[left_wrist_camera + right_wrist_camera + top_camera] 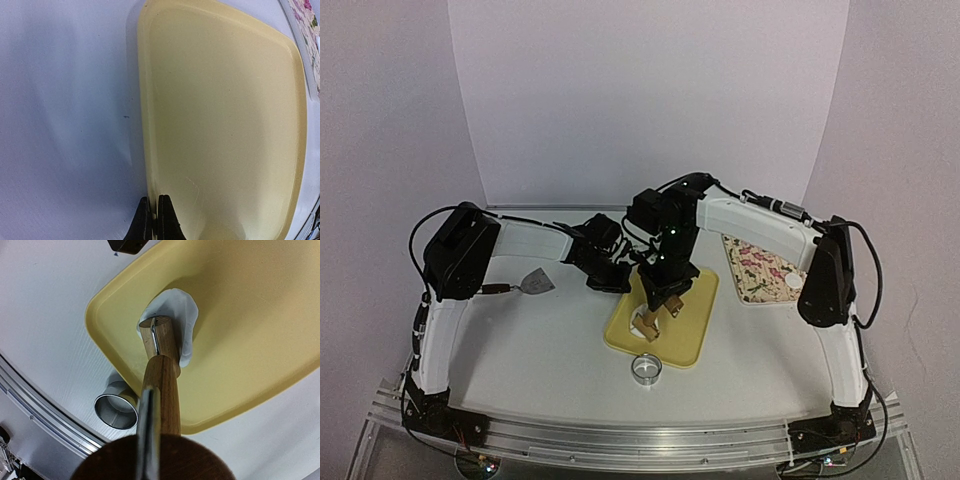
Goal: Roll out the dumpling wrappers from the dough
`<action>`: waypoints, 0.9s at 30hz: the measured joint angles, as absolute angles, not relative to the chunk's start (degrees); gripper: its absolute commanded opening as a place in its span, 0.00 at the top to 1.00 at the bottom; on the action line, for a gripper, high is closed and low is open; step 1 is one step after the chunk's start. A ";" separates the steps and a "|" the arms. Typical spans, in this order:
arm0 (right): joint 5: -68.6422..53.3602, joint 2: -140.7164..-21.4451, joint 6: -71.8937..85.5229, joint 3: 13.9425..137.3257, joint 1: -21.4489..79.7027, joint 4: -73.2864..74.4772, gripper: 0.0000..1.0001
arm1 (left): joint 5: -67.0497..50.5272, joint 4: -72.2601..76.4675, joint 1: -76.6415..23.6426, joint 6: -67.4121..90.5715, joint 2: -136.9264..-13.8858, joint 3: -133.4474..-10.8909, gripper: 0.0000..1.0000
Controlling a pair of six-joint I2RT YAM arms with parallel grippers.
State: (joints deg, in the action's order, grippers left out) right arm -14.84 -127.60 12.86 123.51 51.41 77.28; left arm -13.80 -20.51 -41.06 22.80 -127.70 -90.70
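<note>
The right gripper (663, 297) is clamped on a rolling pin (161, 365), whose end sits over the dough (184, 315), a thin white patch close to one corner of the yellow tray (250, 330). That close to the raised rim, the pin could ride up on it and leave the sheet uneven, or the dough could stick to the wood and lift. The tray might also slide, but the left gripper (153, 207) holds its edge between its fingers. A ring cutter (116, 411) stands just outside that corner, a scraper (535, 283) lies well to the left, and a flowered mat (755, 265) on the right carries what looks like one wrapper (792, 282).
</note>
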 measured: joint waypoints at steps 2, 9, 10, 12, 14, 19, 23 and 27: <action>-14.83 -127.90 12.88 123.89 51.44 77.49 1.00 | -13.80 -20.51 -41.05 22.81 -127.70 -90.70 1.00; -14.90 -129.55 12.85 126.26 51.46 78.94 1.00 | -13.80 -20.50 -41.04 22.95 -127.70 -90.70 1.00; -14.90 -129.80 12.83 126.60 51.46 79.17 1.00 | -13.80 -20.49 -41.04 22.96 -127.70 -90.69 1.00; -14.93 -130.32 12.74 127.25 51.48 79.57 1.00 | -13.80 -20.48 -41.04 22.98 -127.70 -90.66 1.00; -14.96 -130.91 12.62 127.72 51.48 79.93 1.00 | -13.81 -20.44 -41.04 22.98 -127.70 -90.63 1.00; -15.09 -132.00 12.18 128.74 51.48 80.54 1.00 | -13.85 -19.96 -41.04 23.03 -127.68 -90.28 1.00; -15.21 -132.66 12.01 129.51 51.48 80.97 1.00 | -14.24 -19.41 -40.91 23.11 -127.59 -89.88 1.00; -15.29 -133.31 12.01 130.44 51.54 81.51 1.00 | -14.52 -18.88 -40.82 23.63 -127.46 -89.48 1.00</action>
State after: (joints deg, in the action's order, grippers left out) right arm -15.29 -133.31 12.01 130.44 51.54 81.51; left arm -14.52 -18.88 -40.82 23.63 -127.46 -89.48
